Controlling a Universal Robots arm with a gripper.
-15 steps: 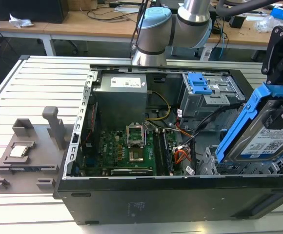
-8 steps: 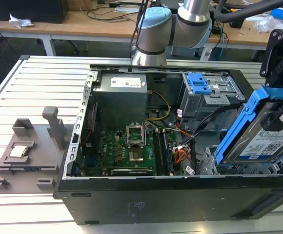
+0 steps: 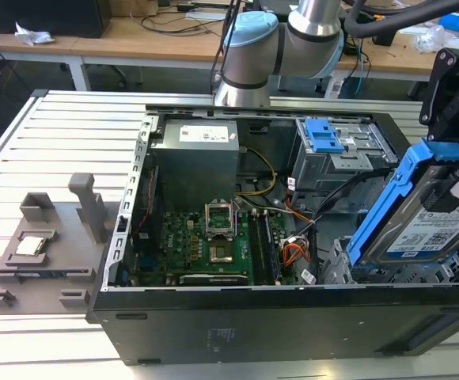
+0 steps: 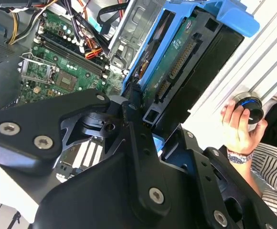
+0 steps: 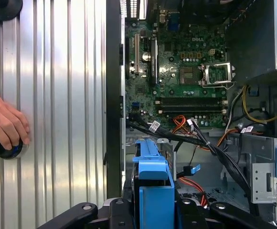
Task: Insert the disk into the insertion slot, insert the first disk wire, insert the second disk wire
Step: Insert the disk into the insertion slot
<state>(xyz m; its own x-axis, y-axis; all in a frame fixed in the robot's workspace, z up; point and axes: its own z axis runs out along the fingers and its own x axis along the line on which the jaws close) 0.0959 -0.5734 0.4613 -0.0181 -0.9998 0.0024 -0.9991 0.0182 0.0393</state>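
Blue plastic frames the silver disk, which the gripper holds tilted above the open computer case, at the case's end on the exterior view's right. In the second wrist view the black fingers pinch the disk by its carrier, one on each side. The disk's lower edge hangs over the insertion slot, the low grey perforated cage in that corner of the case. Whether the two touch cannot be told, but the disk is not seated in the bay. Farther into the case from the slot stands a taller grey cage with a blue latch. Orange and black cables lie loose between the slot and the green motherboard in the case's middle. Outside the case, on the ribbed metal surface, a person's hand rests on a black-and-blue knob. Also outside the case, toward the exterior view's left, sits a grey fixture.
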